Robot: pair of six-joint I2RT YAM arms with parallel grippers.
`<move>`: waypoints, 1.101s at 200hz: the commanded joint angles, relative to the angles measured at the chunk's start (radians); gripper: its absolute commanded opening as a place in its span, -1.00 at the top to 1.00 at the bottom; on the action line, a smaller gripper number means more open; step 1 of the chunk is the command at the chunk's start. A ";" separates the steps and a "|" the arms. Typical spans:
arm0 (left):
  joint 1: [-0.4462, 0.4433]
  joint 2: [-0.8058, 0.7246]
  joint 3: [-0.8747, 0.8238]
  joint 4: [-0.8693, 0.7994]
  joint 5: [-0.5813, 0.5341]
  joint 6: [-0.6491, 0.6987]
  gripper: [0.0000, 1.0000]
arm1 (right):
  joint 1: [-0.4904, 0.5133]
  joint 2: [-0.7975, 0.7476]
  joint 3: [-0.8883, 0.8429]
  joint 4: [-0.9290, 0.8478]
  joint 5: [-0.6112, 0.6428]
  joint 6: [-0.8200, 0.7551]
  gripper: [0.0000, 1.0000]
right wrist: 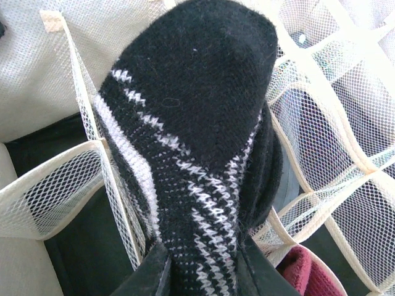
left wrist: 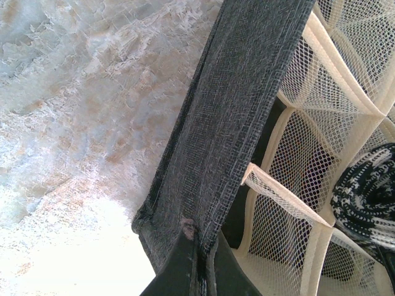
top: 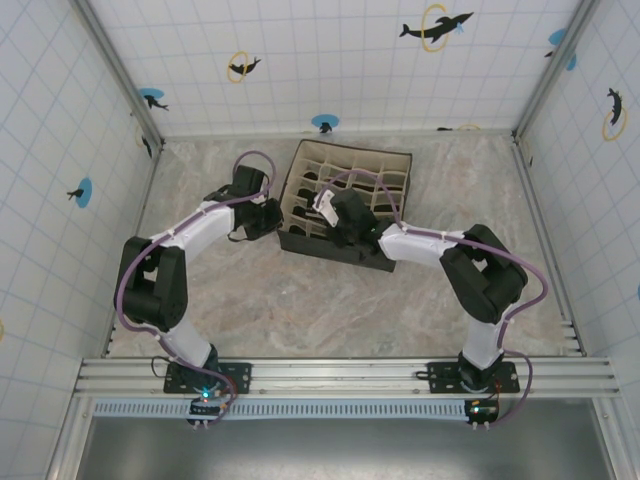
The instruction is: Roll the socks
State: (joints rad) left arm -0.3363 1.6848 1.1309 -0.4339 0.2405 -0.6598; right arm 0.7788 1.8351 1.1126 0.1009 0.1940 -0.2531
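Over organizer (top: 318, 246), right jaws gripping black sock (right wrist: 197, 123), left jaws pinching its wall.

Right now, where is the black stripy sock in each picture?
Top external: hidden under the right gripper, over the organizer box, near side.
Left wrist: the black stripy sock sits at the right edge, among cream mesh dividers.
Right wrist: centre of the picture, pinched low down by the right gripper.
Shared landmark: the cream mesh dividers.
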 commanded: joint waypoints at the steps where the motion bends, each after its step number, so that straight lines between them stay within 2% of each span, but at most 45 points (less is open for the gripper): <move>1: 0.014 0.029 0.007 -0.073 -0.090 -0.066 1.00 | -0.006 -0.004 -0.044 -0.134 0.046 -0.051 1.00; 65: 0.020 0.030 0.010 -0.077 -0.088 -0.064 1.00 | -0.044 0.032 -0.003 -0.299 0.018 -0.134 1.00; 95: 0.019 0.030 0.015 -0.080 -0.089 -0.063 1.00 | -0.046 0.101 0.104 -0.448 0.036 -0.170 1.00; 150: 0.019 0.030 0.018 -0.070 -0.071 -0.064 1.00 | -0.061 0.239 0.350 -0.692 -0.059 -0.105 1.00; 220: 0.019 0.031 0.022 -0.063 -0.063 -0.066 1.00 | -0.048 0.403 0.633 -0.954 0.066 -0.032 1.00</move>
State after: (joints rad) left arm -0.3462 1.6897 1.1397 -0.4404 0.2363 -0.6640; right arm 0.7334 2.1578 1.6985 -0.6109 0.1711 -0.3180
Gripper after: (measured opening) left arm 0.056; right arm 0.231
